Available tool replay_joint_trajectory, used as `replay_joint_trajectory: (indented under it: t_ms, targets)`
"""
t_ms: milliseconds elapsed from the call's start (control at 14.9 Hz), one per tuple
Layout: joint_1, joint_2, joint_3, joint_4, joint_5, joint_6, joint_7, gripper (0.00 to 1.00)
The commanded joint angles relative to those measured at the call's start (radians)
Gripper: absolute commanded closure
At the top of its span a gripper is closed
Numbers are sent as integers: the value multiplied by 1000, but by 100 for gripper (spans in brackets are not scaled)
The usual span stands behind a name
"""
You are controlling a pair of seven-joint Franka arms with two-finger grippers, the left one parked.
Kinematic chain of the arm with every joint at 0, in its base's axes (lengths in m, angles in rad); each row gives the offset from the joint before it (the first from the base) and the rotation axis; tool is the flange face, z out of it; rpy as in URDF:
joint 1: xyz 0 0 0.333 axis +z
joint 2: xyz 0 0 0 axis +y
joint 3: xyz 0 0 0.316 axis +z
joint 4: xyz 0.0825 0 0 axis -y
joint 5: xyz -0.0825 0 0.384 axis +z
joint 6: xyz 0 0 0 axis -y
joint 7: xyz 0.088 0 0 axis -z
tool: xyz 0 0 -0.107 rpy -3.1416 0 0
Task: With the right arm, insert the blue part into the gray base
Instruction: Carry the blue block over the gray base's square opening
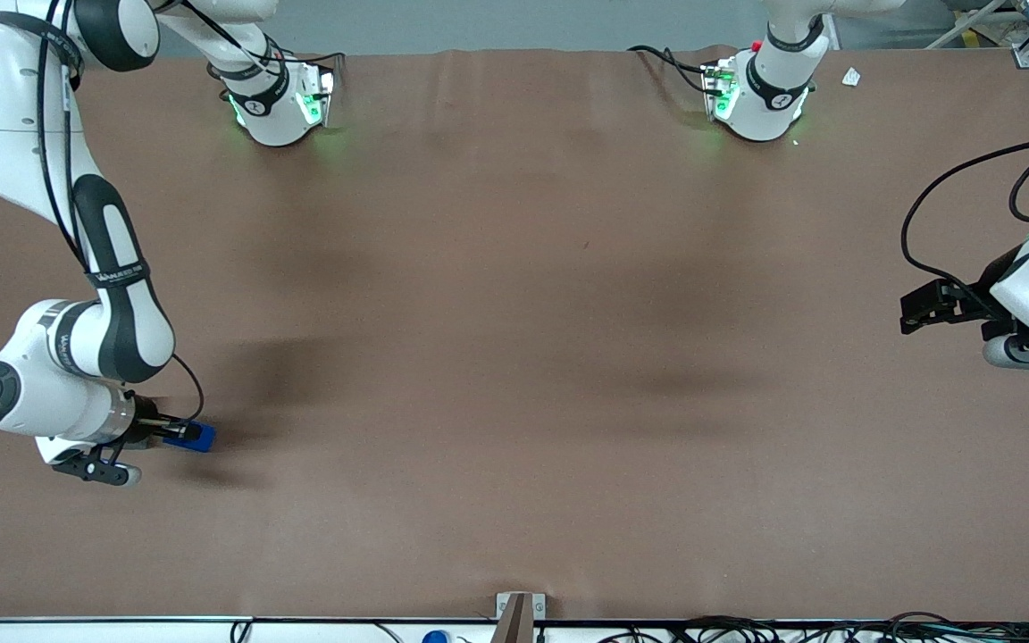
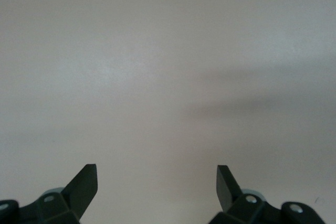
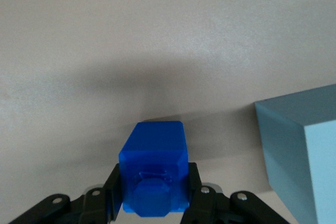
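My right arm's gripper (image 1: 177, 435) hangs low over the brown table (image 1: 514, 357), near the front camera at the working arm's end. It is shut on the blue part (image 1: 196, 437), which sticks out past the fingertips. In the right wrist view the blue part (image 3: 153, 150) sits between the two black fingers (image 3: 193, 182) of the gripper (image 3: 154, 182) and casts a shadow on the table. The gray base (image 3: 302, 148) stands on the table close beside the blue part, apart from it; only a corner and three faces show, and its socket is out of view. In the front view the base is hidden.
The two arm pedestals (image 1: 278, 107) (image 1: 760, 98) stand at the table edge farthest from the front camera. A small white scrap (image 1: 851, 77) lies near the parked arm's pedestal. A metal bracket (image 1: 515, 612) sits at the table edge nearest the camera.
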Motion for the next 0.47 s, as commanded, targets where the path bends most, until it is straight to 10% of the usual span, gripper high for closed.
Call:
replay_joint_trajectory:
  t_ms: [0, 401]
  targets:
    - [-13, -45, 5, 77, 10, -162, -18, 99]
    - [-95, -66, -21, 199, -35, -328, -369, 100]
